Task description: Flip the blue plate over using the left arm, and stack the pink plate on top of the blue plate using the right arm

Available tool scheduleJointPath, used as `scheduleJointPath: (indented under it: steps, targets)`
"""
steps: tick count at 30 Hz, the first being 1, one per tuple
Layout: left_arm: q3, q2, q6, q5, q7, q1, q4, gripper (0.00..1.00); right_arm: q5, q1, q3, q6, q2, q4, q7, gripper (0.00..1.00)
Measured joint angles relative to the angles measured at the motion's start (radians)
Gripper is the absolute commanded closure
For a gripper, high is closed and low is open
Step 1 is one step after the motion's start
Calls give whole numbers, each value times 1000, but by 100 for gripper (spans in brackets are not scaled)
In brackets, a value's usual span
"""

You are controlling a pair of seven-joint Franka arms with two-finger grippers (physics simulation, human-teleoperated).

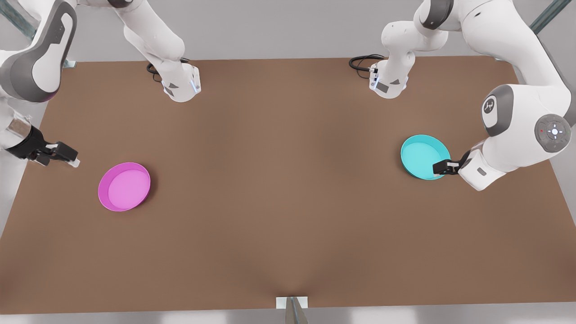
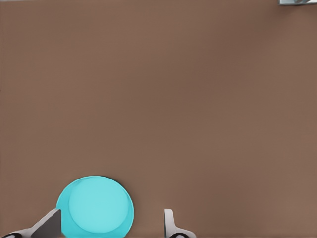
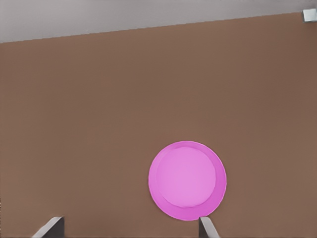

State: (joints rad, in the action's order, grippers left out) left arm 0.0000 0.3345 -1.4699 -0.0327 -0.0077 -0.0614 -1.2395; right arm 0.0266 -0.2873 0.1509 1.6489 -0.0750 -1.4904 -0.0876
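Note:
The blue plate [image 1: 422, 156] lies hollow side up on the brown table at the front view's right. My left gripper [image 1: 446, 167] hovers well above the table, over the plate's near-right rim in the front view, open. In the left wrist view the blue plate [image 2: 95, 207] sits between and just beyond the two fingertips [image 2: 171, 224]. The pink plate [image 1: 124, 186] lies hollow side up at the front view's left. To the left of it and a little farther back, my right gripper [image 1: 67, 155] hovers open, apart from the plate. The right wrist view has the pink plate [image 3: 187, 180] ahead of its spread fingertips [image 3: 50, 226].
Both arm bases [image 1: 182, 85] [image 1: 389, 81] stand at the table's far edge, with a black cable loop [image 1: 363, 63] beside the right-hand one. A small white bracket [image 1: 291, 302] sits at the near edge. Bare brown table [image 1: 279, 180] spans the stretch between the plates.

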Motion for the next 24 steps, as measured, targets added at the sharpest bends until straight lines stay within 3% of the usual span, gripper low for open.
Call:
scheduleJointPath:
  steps: [1,4,6,12,18,24]
  targets:
    - [0,3,2,1,-10,0,-1,0,26,251,-250,-3,-3,9,-9,0]
    - [63,19,-10,-23,6,16,-95,0,15,192,-257,-53,-53,54,-14,0]
    - [192,16,-49,-95,169,14,-247,0,12,268,-256,-70,-60,55,-12,0]
    - [413,-63,-319,-254,642,16,-704,0,-8,277,-257,-71,-76,56,-12,0]
    - [518,-28,-452,-325,806,16,-822,0,-7,292,-257,-58,-95,59,-12,0]
    - [532,29,-631,-346,903,14,-921,0,-4,291,-257,-55,-103,59,-11,0]
